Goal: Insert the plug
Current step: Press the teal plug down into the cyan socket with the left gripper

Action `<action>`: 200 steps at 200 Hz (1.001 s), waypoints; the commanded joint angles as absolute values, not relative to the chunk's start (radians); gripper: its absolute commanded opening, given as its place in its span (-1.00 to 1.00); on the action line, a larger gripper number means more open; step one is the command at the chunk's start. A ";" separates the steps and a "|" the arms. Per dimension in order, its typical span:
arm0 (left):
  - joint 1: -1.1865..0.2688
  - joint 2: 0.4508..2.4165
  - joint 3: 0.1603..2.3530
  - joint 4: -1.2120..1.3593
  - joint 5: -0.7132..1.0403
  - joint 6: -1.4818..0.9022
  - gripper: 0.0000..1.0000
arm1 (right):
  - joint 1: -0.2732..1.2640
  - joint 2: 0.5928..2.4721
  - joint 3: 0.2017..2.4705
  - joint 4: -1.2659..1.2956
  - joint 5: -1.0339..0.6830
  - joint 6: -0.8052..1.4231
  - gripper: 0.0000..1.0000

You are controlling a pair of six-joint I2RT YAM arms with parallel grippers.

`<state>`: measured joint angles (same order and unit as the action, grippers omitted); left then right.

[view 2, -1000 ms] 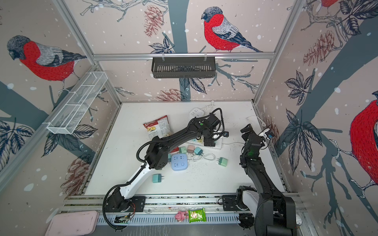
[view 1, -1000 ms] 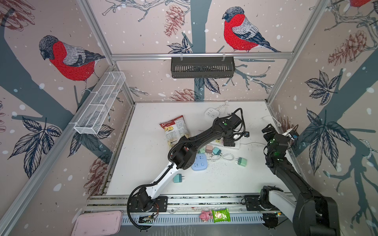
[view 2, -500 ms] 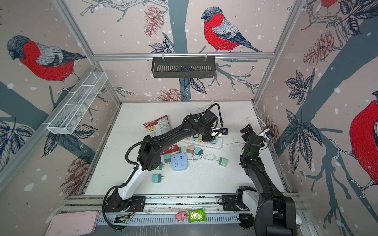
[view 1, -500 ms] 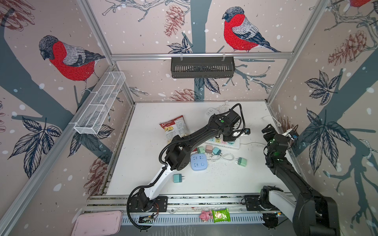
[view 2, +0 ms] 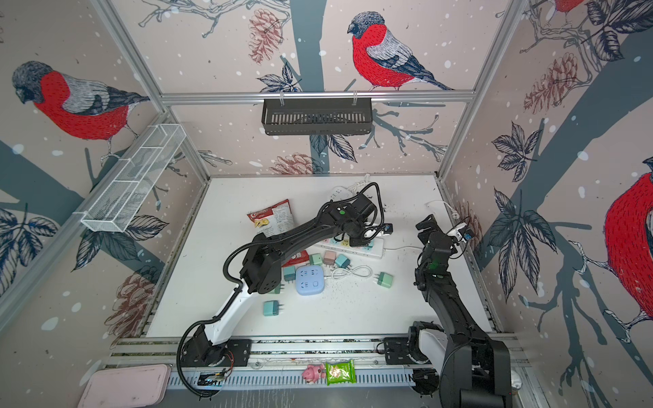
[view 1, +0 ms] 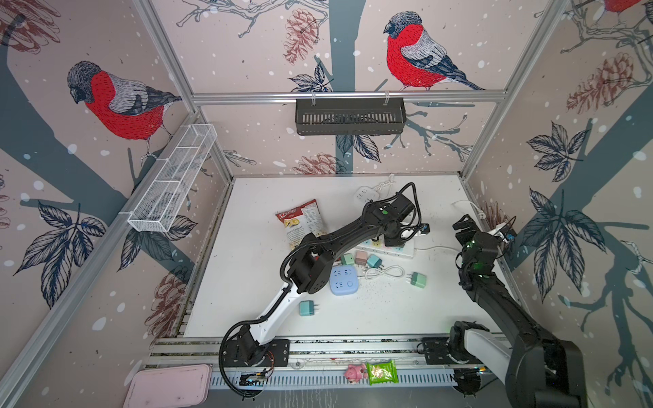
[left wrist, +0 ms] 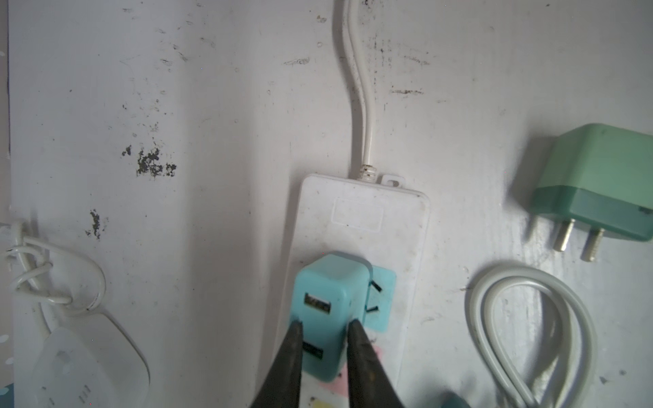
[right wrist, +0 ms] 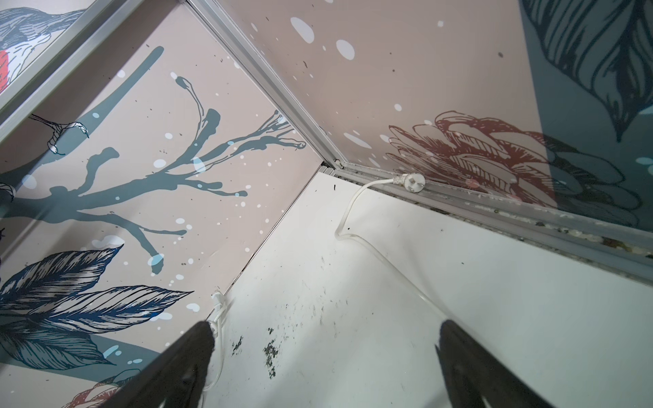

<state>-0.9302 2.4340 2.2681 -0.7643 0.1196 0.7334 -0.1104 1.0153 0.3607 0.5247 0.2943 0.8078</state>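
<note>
The teal plug (left wrist: 330,282), USB face up and lengthwise along the power strip (left wrist: 360,219), is clamped between the left fingers (left wrist: 291,353); the right fingers (right wrist: 183,360) are held apart.

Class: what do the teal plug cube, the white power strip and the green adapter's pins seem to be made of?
Teal plug cube: smooth moulded plastic, soft sheen. White power strip: matt hard plastic, scuffed and grimy. Green adapter's pins: likely bare metal, grey and shiny.

Bullfinch wallpaper (view 1: 247,53) on 3 walls; white floor (view 1: 247,275), specks possibly chipped paint.
</note>
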 commanded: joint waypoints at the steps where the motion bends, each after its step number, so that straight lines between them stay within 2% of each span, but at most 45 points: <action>1: -0.927 2.450 2.270 -0.769 0.097 0.730 -0.52 | -0.112 1.015 0.362 0.541 0.295 0.805 0.99; 75: -0.928 2.436 2.269 -0.813 0.147 0.732 -0.52 | -0.112 1.012 0.361 0.540 0.293 0.808 0.99; 108: -0.932 2.444 2.266 -0.843 0.161 0.724 -0.63 | -0.112 1.010 0.360 0.538 0.296 0.810 0.99; 150: -0.938 2.450 2.259 -0.881 0.161 0.665 -0.63 | -0.113 1.011 0.360 0.540 0.296 0.811 0.99; 200: -0.946 2.381 2.103 -0.781 0.187 0.626 -0.63 | -0.112 1.008 0.359 0.538 0.295 0.811 0.99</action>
